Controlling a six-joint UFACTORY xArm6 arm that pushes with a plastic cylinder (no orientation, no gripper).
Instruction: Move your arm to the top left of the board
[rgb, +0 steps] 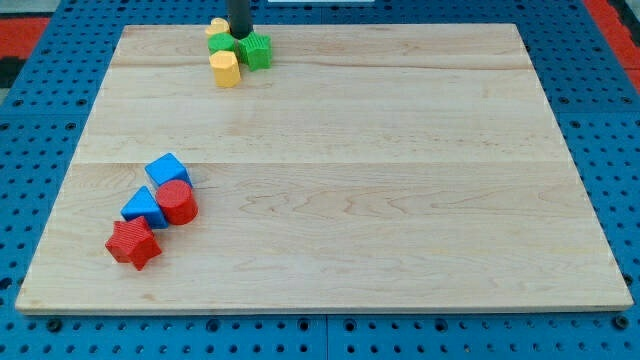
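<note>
Among top-edge blocks, my tip (240, 37)

1. The board (330, 170) is pale wood with a fine grain in long bands.
2. On the board, my tip (240, 36) is dark.
3. Beside my tip: two green blocks (256, 50), two yellow blocks (226, 69).
4. At the board's left: two blue blocks (167, 170), a red cylinder (178, 201), a red star (133, 244).
5. Around the board, the base (40, 120) is blue with dots.

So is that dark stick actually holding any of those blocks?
No, nothing is held. My tip only stands among the green blocks and yellow blocks at the board's top.
</note>
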